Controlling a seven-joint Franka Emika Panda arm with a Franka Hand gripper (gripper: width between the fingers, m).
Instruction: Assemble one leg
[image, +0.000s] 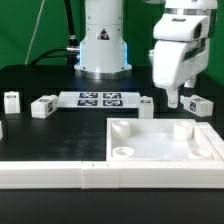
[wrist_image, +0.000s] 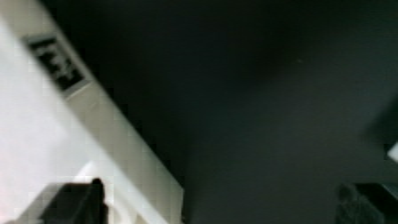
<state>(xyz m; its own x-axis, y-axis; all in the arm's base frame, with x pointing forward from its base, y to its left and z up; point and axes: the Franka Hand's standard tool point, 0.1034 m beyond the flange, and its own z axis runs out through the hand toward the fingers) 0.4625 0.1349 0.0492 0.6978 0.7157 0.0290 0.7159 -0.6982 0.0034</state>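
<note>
Gripper (image: 172, 99): fingers (wrist_image: 68, 203) spread, nothing between. Small white plastic tagged peg leg (image: 197, 104) lies on black table (image: 55, 135), just beside fingertips toward exterior view's right, long axis crosswise. You'd shift that way.

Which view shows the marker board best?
Exterior view: the marker board lies whole in frame, tags up. The wrist view shows only a white edge bearing one tag; whether that is the board cannot be told.

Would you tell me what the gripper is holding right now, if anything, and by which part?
Nothing is held. The gripper is open: in the wrist view its fingers stand wide apart with nothing clamped between them.
</note>
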